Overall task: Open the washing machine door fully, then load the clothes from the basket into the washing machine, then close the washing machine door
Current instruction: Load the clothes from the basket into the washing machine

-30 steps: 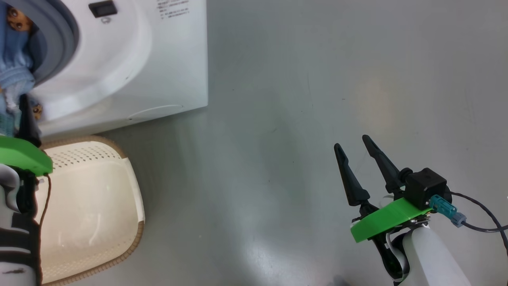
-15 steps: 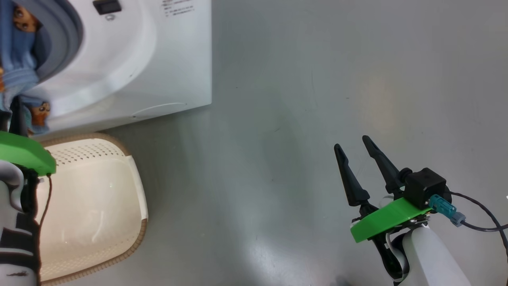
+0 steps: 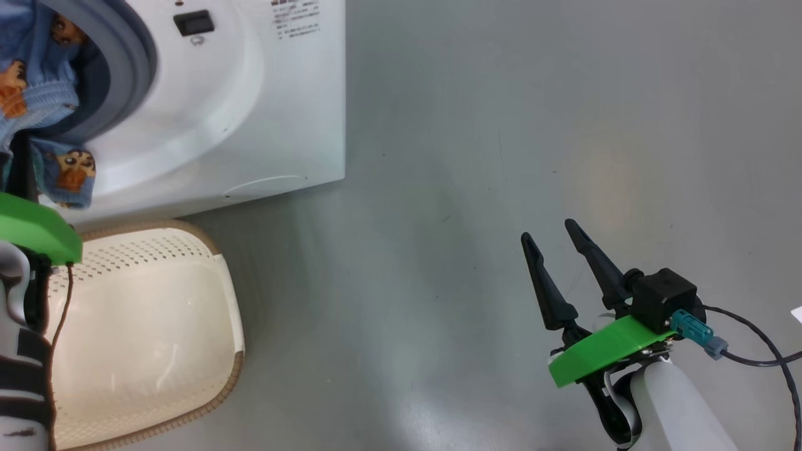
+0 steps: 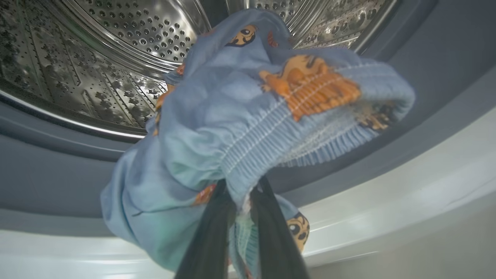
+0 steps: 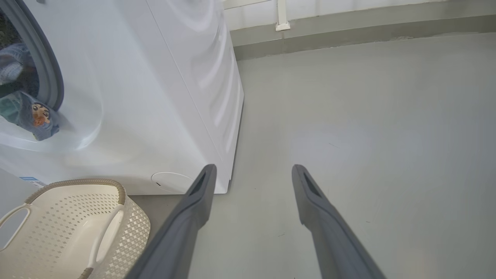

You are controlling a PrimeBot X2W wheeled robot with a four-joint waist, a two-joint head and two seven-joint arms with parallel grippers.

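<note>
Perforated steel drum [image 4: 116,46] behind soft, possibly ribbed clothes [image 4: 240,128]

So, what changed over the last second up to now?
Mostly the head camera swung: the white washing machine and cream perforated plastic basket slid right in view without moving. The left gripper is shut on the light blue cartoon-print clothes at the mouth of the steel drum; earlier grip unclear. The right gripper stays open, empty.
</note>
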